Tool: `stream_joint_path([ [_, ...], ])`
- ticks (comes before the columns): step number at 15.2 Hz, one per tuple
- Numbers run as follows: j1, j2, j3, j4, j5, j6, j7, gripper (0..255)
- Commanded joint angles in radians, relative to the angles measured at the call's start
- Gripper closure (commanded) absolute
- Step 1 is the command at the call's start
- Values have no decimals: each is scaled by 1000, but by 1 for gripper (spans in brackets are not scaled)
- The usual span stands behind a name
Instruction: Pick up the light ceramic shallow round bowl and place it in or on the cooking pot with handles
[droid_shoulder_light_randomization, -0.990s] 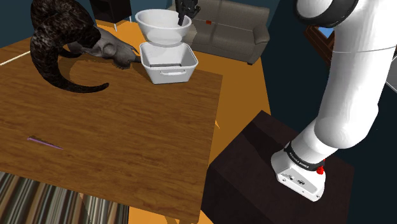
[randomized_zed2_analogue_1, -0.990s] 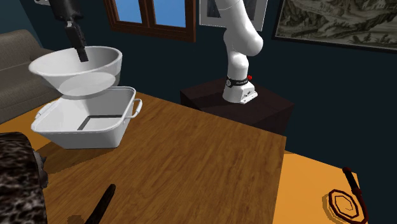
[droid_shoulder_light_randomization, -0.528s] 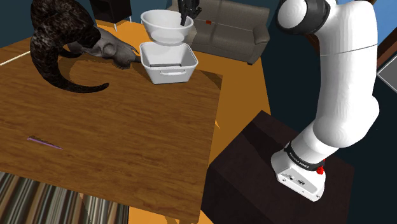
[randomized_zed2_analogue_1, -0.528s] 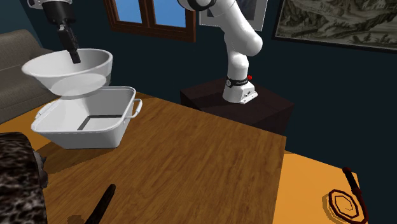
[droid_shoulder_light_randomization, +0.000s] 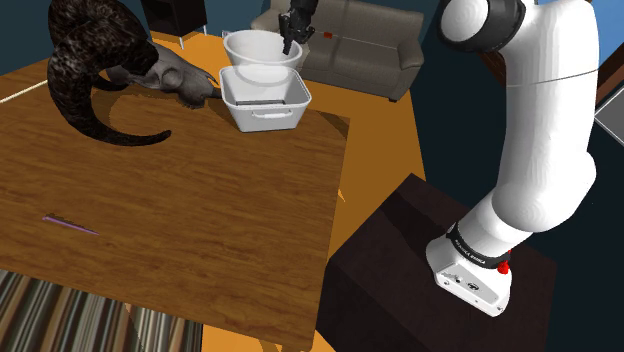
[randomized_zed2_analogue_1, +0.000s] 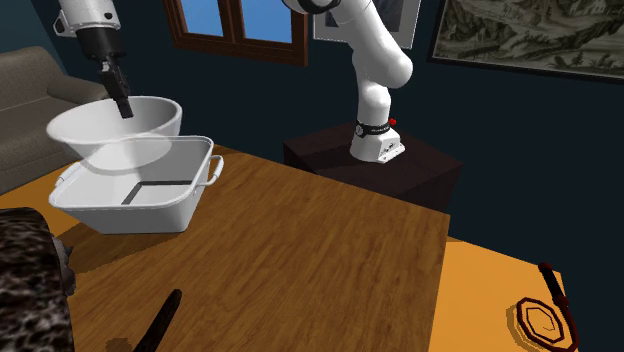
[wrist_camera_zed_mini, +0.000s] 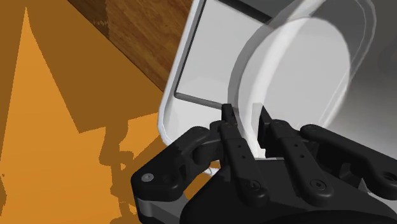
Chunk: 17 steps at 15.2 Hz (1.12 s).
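**Over the pot: bowl held, lowering still to do**

Above the pot (droid_shoulder_light_randomization: 266, 97), the bowl (droid_shoulder_light_randomization: 258, 48) hangs tilted. The jaws pinch it at the rim, one finger inside the wall and one outside. The bowl's base overlaps the pot's opening, and whether it sits dead centre cannot be told. I judge the coming move to be a near-straight descent. The pot stands by the tabletop (droid_shoulder_light_randomization: 200, 220) corner. A horned skull (droid_shoulder_light_randomization: 100, 60) lies just beside the pot, and its other sides are open.
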Motion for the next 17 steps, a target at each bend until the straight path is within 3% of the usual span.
stream_joint_path([
  [1,1,-12,0,-44,2,32,-9,255],
  [4,2,-16,-1,-97,5,80,-24,255],
  [12,2,-16,-1,-97,4,80,-24,255],
  [13,2,-16,-1,-98,4,81,-24,0],
  [17,2,-16,-1,-97,4,80,-24,0],
])
